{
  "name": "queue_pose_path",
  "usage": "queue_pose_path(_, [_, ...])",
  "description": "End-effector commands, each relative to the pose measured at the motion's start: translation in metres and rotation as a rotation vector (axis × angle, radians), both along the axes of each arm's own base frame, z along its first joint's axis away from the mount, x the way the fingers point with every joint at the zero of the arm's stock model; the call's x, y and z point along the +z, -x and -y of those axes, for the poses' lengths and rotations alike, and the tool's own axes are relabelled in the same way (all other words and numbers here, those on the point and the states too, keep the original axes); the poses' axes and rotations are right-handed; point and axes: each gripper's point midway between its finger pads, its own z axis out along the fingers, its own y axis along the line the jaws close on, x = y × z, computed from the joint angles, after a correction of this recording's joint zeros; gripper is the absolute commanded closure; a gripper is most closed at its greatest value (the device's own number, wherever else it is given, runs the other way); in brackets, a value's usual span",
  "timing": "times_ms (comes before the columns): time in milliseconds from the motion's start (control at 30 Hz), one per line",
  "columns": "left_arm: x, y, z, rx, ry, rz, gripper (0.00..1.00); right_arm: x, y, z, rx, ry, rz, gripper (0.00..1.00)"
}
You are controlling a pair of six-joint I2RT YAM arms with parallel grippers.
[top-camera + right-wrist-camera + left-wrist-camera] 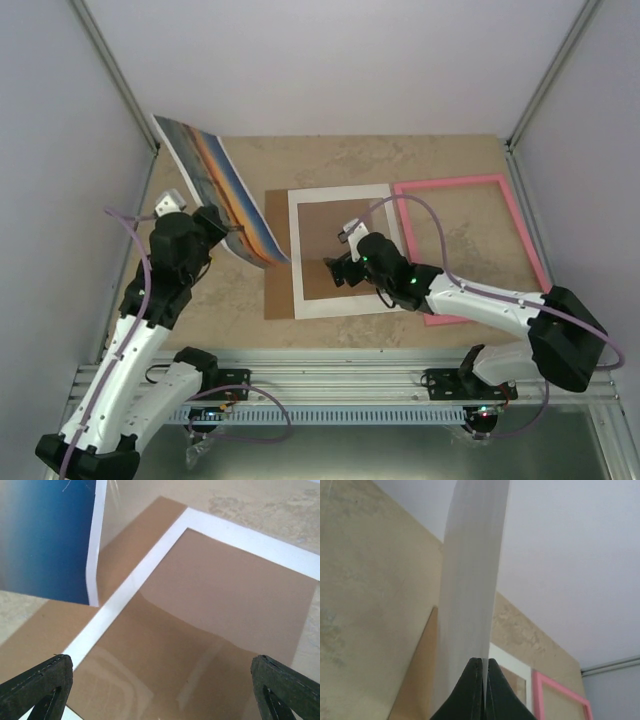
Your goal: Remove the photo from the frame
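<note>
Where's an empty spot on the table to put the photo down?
Bare table lies along the back, behind the mat and frame. More lies front-left, between the left arm and the board. The middle is crowded: mat on board, with the open right claw over it. The left claw holds the photo.

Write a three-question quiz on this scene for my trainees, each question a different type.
1. Fill in: the open right hand hovers over the brown ____, beside the pink frame.
2. Which hand grips the photo: A left hand, B right hand?
3. True or false: the photo lies inside the frame.
Key: 1 board; 2 A; 3 false.
</note>
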Motion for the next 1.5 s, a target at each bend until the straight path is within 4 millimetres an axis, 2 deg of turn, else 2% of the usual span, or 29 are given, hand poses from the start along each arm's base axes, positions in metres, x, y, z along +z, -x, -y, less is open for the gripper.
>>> queue_pose_path(0, [0.044,0.001,-0.008,0.036,0.004,0.1,1.0,0.034,-0.005,-0.001,-0.01,-0.167,-0.036,0.02])
queue_pose_path(100, [0.065,0.002,-0.011,0.048,0.024,0.15,1.0,0.051,-0.004,-0.001,0.024,-0.293,-0.102,0.02])
queue_pose_path(167, [0.071,0.002,-0.01,0.05,0.05,0.176,1.0,0.065,-0.002,-0.001,0.052,-0.382,-0.135,0.02])
queue_pose_path(300, [0.065,0.001,-0.003,0.024,0.13,0.215,1.0,0.094,0.007,-0.008,0.135,-0.569,-0.201,0.02])
queue_pose_path(433, [0.052,-0.002,0.009,-0.028,0.212,0.26,1.0,0.105,0.013,-0.018,0.188,-0.699,-0.299,0.02])
queue_pose_path(600, [0.042,-0.009,0.019,-0.068,0.278,0.307,1.0,0.102,0.021,-0.031,0.218,-0.83,-0.455,0.02])
queue_pose_path(767, [0.027,-0.011,0.026,-0.098,0.351,0.347,1.0,0.088,0.023,-0.033,0.181,-0.914,-0.57,0.02])
queue_pose_path(867, [0.014,-0.011,0.026,-0.098,0.382,0.351,1.0,0.07,0.022,-0.033,0.127,-0.928,-0.644,0.02])
queue_pose_path(933, [0.012,-0.01,0.025,-0.092,0.404,0.365,1.0,0.052,0.022,-0.032,0.072,-0.936,-0.699,0.02])
queue_pose_path(1000, [0.009,-0.008,0.025,-0.094,0.433,0.377,1.0,0.044,0.024,-0.033,0.057,-0.967,-0.742,0.02])
queue_pose_path(1167, [-0.008,-0.007,0.03,-0.118,0.476,0.363,1.0,0.044,0.027,-0.048,0.131,-1.012,-0.805,0.02])
queue_pose_path(1267, [-0.014,-0.006,0.031,-0.126,0.481,0.356,1.0,0.047,0.026,-0.049,0.144,-1.031,-0.805,0.02])
queue_pose_path(1467, [-0.015,-0.002,0.034,-0.147,0.496,0.374,1.0,0.047,0.021,-0.051,0.119,-1.057,-0.826,0.03])
